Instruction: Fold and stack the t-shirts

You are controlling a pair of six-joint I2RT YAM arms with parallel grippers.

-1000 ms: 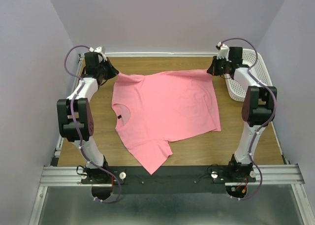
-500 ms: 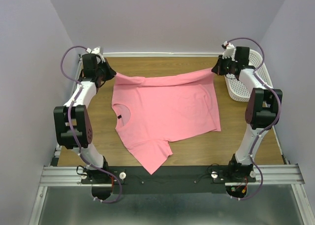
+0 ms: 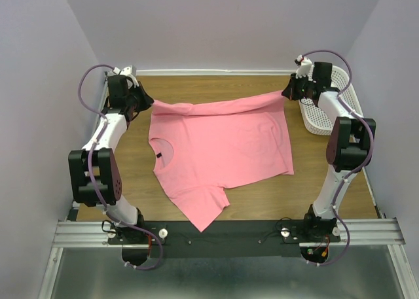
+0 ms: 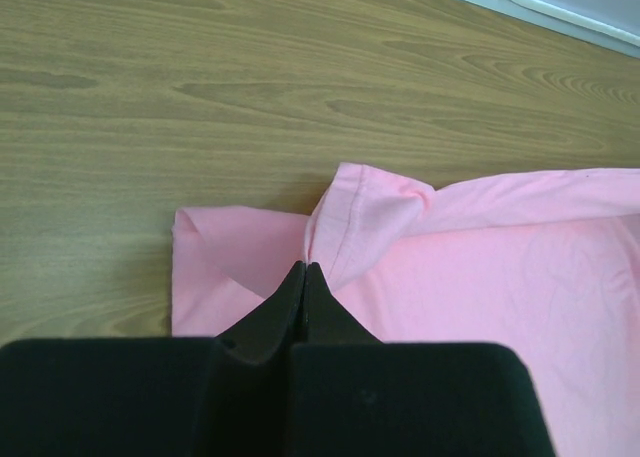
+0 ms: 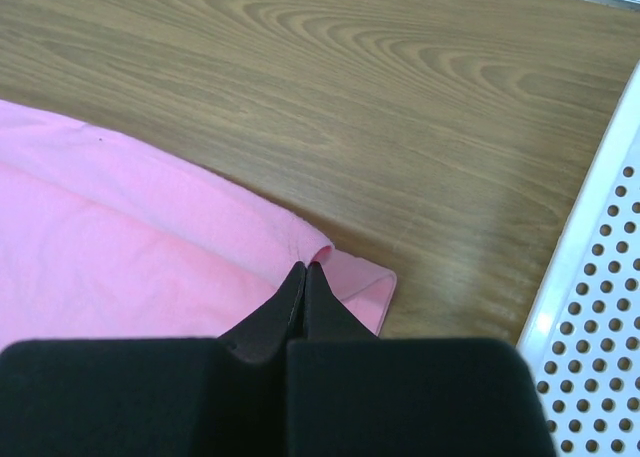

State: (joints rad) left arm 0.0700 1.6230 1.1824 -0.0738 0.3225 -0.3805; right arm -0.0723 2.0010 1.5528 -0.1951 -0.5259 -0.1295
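Observation:
One salmon-pink t-shirt (image 3: 219, 148) lies spread on the wooden table, neck with its dark label to the left, one sleeve pointing at the near edge. My left gripper (image 3: 148, 101) is shut on the far left sleeve (image 4: 360, 217), its cloth bunched at my closed tips (image 4: 304, 267). My right gripper (image 3: 286, 91) is shut on the far right hem corner (image 5: 345, 277), pinched right at the tips (image 5: 304, 267). The far edge between the two hangs lifted and taut above the table. The rest lies flat.
A white mesh basket (image 3: 327, 109) stands at the far right, close beside my right arm; its perforated wall (image 5: 600, 307) fills the right edge of the right wrist view. The back wall runs just behind both grippers.
Both grippers have risen and drawn outward with the shirt's far edge, pulling it taut. The left arm has shifted a little further left in the last half second.

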